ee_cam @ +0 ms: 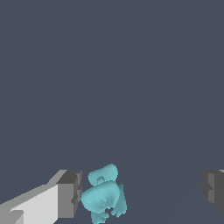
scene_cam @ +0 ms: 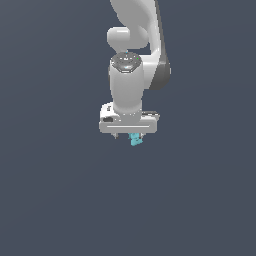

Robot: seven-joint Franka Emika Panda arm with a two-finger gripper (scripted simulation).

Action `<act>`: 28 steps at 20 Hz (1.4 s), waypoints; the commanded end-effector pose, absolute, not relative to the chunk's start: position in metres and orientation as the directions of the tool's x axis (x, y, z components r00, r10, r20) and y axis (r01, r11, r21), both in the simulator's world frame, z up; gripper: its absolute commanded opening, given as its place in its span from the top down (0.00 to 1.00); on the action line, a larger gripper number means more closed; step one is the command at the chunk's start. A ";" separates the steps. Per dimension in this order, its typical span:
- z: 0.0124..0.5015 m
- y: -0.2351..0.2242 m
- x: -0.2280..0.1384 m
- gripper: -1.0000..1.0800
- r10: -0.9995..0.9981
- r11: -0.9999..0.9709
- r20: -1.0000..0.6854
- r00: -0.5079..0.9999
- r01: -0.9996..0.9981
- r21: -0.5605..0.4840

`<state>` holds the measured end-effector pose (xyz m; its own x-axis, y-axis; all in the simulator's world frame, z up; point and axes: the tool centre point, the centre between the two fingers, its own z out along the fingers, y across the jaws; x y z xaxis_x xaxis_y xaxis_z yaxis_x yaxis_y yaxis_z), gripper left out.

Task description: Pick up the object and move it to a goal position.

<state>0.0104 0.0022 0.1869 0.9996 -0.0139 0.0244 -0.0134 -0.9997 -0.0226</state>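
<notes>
The object (scene_cam: 136, 140) is a tiny cyan-turquoise lumpy piece just under the white gripper hand in the exterior view. In the wrist view the object (ee_cam: 104, 197) lies between the two fingers, close beside one grey-tipped finger (ee_cam: 70, 194) and far from the other finger (ee_cam: 213, 188). My gripper (ee_cam: 141, 192) is open, with its jaws spread wide and not closed on the piece. In the exterior view my gripper (scene_cam: 129, 136) points straight down and the hand hides most of the fingers.
The white arm (scene_cam: 131, 75) rises from the hand toward the top of the exterior view. A plain dark grey-blue surface (scene_cam: 60, 200) fills everything else in both views.
</notes>
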 end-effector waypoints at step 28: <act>0.178 0.001 0.007 0.04 -0.133 -0.991 0.033 0.991 -0.132 -0.031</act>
<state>0.0087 -0.0002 0.1806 0.9933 -0.1100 0.0344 -0.1090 -0.9936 -0.0304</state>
